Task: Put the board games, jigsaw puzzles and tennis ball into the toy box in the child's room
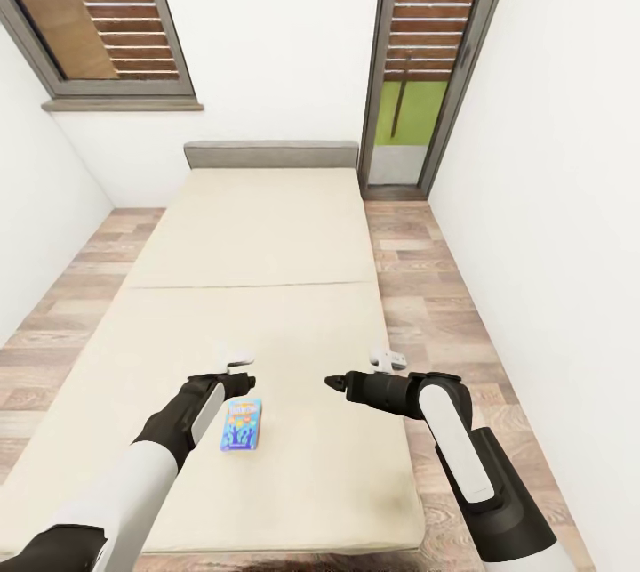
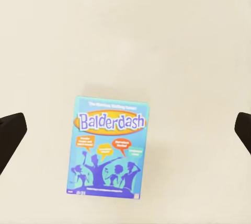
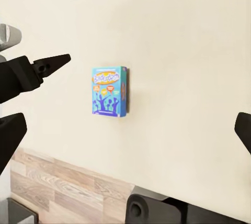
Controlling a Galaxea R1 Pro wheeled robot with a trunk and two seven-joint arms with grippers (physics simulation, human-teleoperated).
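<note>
A blue Balderdash board game box [image 1: 242,425] lies flat on the cream bed [image 1: 267,287], near its foot end. My left gripper [image 1: 236,382] hovers just above the box's far end, pointing down at it. In the left wrist view the box [image 2: 109,148] sits below and between the two spread black fingertips [image 2: 11,130], which are apart from it; the left gripper [image 2: 125,130] is open and empty. My right gripper [image 1: 336,383] hangs over the mattress to the right of the box, pointing left. It is open [image 3: 125,135], and the box [image 3: 109,91] shows some way ahead of it.
A grey headboard [image 1: 271,154] stands at the bed's far end against the white wall. Wooden floor [image 1: 427,287] runs along both sides of the bed. A glass door [image 1: 413,109] is at the far right, a shuttered window [image 1: 116,12] at the far left.
</note>
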